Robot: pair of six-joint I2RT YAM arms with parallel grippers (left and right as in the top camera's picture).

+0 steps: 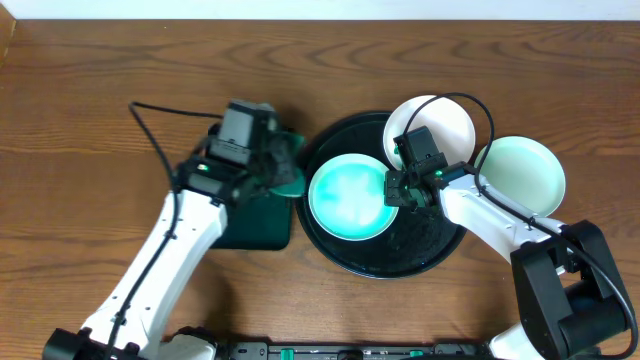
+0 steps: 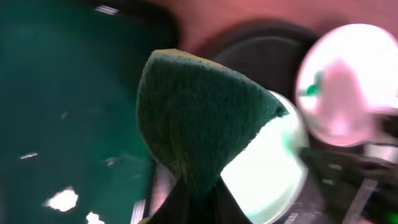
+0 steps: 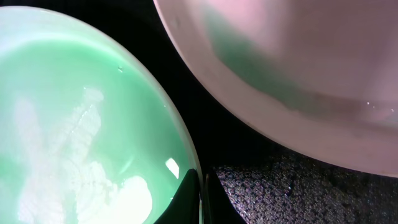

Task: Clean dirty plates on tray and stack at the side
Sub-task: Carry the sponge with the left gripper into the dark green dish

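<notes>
A pale mint plate (image 1: 348, 197) lies on the left part of the black tray (image 1: 400, 255). My right gripper (image 1: 399, 189) is shut on its right rim; in the right wrist view the rim (image 3: 186, 155) runs between the closed fingers of the right gripper (image 3: 202, 198). A white plate (image 1: 432, 125) with a green smear (image 3: 245, 59) rests at the tray's back right. A second mint plate (image 1: 522, 175) sits on the table to the right, off the tray. My left gripper (image 1: 283, 168) is shut on a green sponge (image 2: 199, 118), held left of the tray.
A rectangular dark green tray (image 1: 255, 220) lies under the left gripper, just left of the black tray. A black cable (image 1: 480, 105) loops over the white plate. The wooden table (image 1: 80, 130) stretches to the left and back.
</notes>
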